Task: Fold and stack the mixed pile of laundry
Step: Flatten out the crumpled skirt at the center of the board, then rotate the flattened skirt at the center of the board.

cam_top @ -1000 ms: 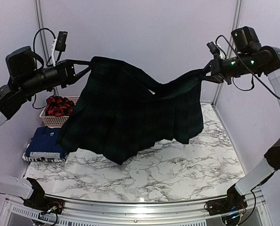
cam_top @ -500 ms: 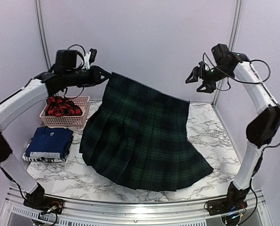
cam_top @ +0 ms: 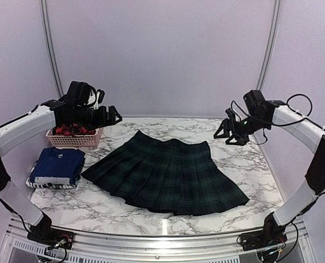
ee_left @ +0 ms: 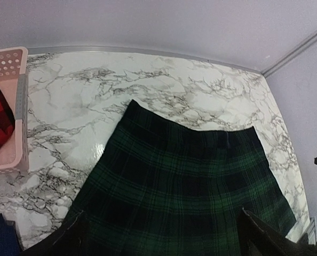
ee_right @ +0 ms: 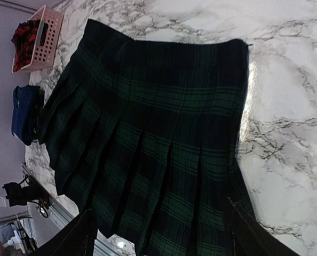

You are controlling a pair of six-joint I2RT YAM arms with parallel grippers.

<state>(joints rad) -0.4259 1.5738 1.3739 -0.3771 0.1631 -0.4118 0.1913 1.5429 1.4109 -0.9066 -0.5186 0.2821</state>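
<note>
Marble table, dark green plaid skirt spread flat mid-table, pink basket and folded stack at left

From the top you get only the front wall of the pink basket; left arm covers most of the checked shirt inside; striped garment at the table's left edge shows just an edge under the navy one; both wrist views crop the hem of the plaid skirt.

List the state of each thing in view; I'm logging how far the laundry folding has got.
green plaid skirt: spread flat on the table, unfolded
navy garment: folded, top of stack
striped garment: under the navy garment, only its edge showing
pink basket: upright
checked garment: bunched in the pink basket
left gripper: open, empty
right gripper: open, empty
</note>
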